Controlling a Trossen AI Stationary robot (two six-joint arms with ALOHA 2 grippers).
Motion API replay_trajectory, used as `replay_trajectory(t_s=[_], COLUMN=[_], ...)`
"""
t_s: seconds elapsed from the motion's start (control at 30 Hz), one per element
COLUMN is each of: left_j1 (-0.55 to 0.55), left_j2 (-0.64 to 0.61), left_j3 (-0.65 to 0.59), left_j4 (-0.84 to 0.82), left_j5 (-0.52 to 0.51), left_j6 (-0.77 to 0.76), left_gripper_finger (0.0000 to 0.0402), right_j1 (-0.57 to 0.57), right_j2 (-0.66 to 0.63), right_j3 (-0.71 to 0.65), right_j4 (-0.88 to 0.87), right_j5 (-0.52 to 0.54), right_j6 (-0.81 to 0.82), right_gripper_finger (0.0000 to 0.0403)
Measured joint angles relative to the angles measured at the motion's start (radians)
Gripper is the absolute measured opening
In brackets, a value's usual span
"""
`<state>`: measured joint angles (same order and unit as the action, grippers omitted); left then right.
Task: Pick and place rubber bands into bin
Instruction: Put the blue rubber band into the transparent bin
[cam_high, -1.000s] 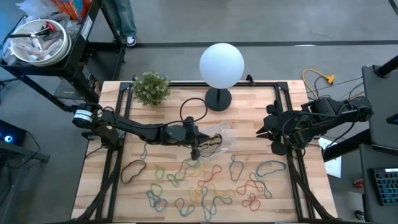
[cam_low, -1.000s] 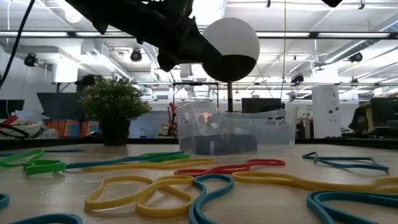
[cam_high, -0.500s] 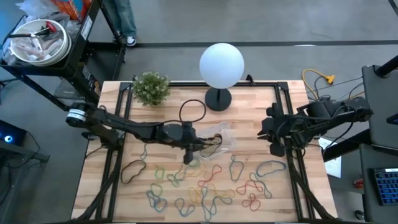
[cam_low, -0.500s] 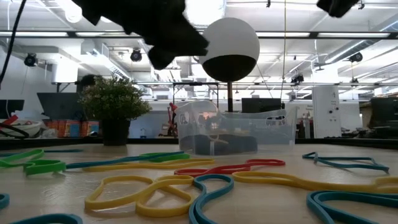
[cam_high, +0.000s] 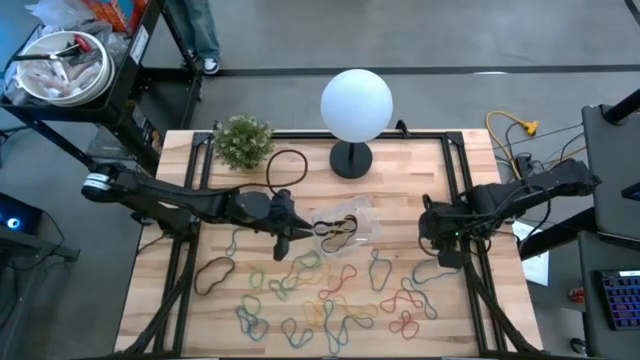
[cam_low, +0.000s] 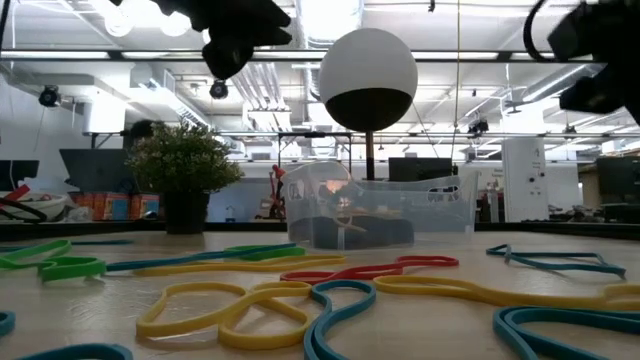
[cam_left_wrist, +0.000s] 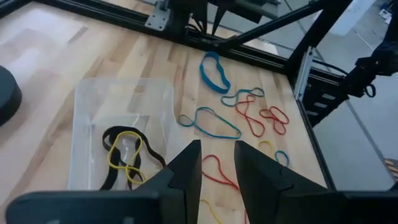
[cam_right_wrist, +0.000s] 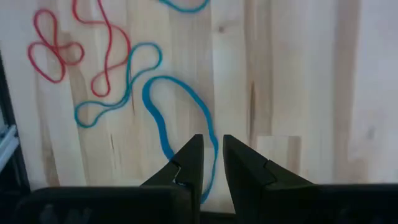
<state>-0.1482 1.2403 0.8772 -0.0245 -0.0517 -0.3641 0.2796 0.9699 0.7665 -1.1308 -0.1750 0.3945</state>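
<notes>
Blue rubber band lies on the table just under the right gripper from above, and in the right wrist view its long loop runs away from the slightly parted, empty fingers, far from the bin.

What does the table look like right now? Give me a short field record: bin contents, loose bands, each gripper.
bin: clear tray on the table, holding black and yellow rubber bands
loose bands: many, mixed colours, spread over the near half of the table
left gripper: beside the bin, fingers slightly apart, nothing held
right gripper: above a blue band, fingers slightly apart, nothing held
</notes>
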Motion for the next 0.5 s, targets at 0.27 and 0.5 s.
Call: replay_trajectory(t_s=[0.27, 0.5], left_j1=[-0.019, -0.032], left_j2=[-0.013, -0.013], left_j3=[-0.001, -0.001], left_j4=[-0.042, -0.080], left_j5=[0.001, 0.000], left_j6=[-0.023, -0.024], left_gripper_finger=[0.0079, 0.0080], right_j1=[0.046, 0.103], right_j2=[-0.001, -0.001], right_j3=[-0.116, -0.211], right_j4=[0.191, 0.251], right_j5=[-0.007, 0.049], right_j6=[0.006, 0.028], right_gripper_finger=[0.0056, 0.0056])
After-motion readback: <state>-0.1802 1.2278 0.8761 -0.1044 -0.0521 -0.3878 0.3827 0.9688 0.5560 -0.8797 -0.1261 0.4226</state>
